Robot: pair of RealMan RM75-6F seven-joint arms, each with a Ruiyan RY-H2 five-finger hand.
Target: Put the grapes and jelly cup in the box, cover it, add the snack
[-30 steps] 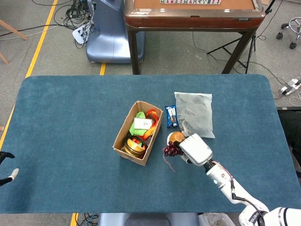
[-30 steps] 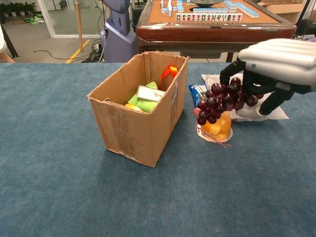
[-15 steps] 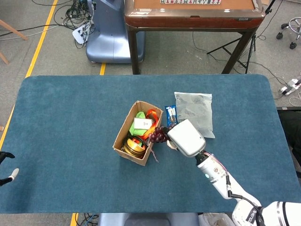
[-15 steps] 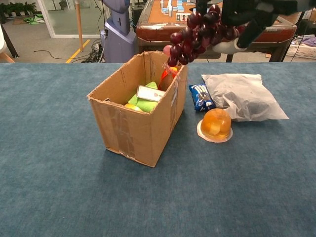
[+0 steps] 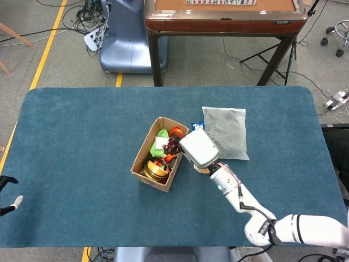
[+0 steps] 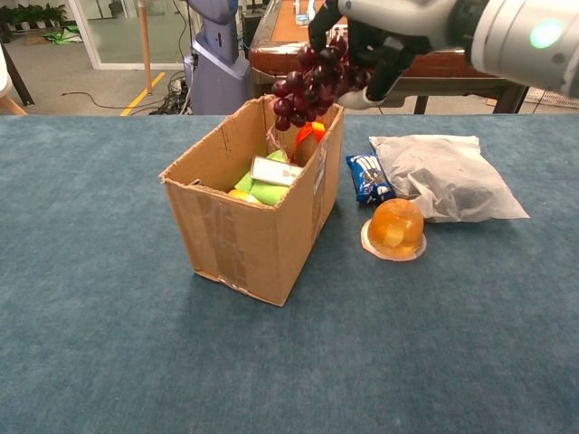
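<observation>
Fingers [image 6: 384,65] of the right hand [image 6: 380,27], dark and curled downward, are closed around the top of one bunch of grapes [image 6: 308,86], which dangles above the far right corner of the single cardboard box [image 6: 258,212]. From the chest view the bunch hangs clear of the box rim, over the open top, beside an orange ribbon [image 6: 309,136] poking out. From the head view the same hand shows only as a pale grey block, its back turned up, hiding the fingers entirely; the grapes peek out at its left edge over the box.

One jelly cup [image 6: 395,228] sits on the blue table [image 6: 109,362], just right of the box and apart from it. The head view hides it almost wholly under the hand. One small blue snack packet [image 6: 367,176] lies behind it, touching one grey plastic bag [image 6: 443,176].

Inside the box, the head view looks straight down on a green item [image 5: 162,134], a white card [image 5: 162,143] and a coiled yellow-black roll [image 5: 155,169]; the chest view shows the green thing, the card, the orange ribbon and a bit of yellow above the front wall.

The right arm [image 5: 240,199] stretches diagonally from the near right corner toward the box. The left hand [image 5: 6,202] appears only at the far left edge of the head view, above the left side of the table, its fingers apart.
</observation>
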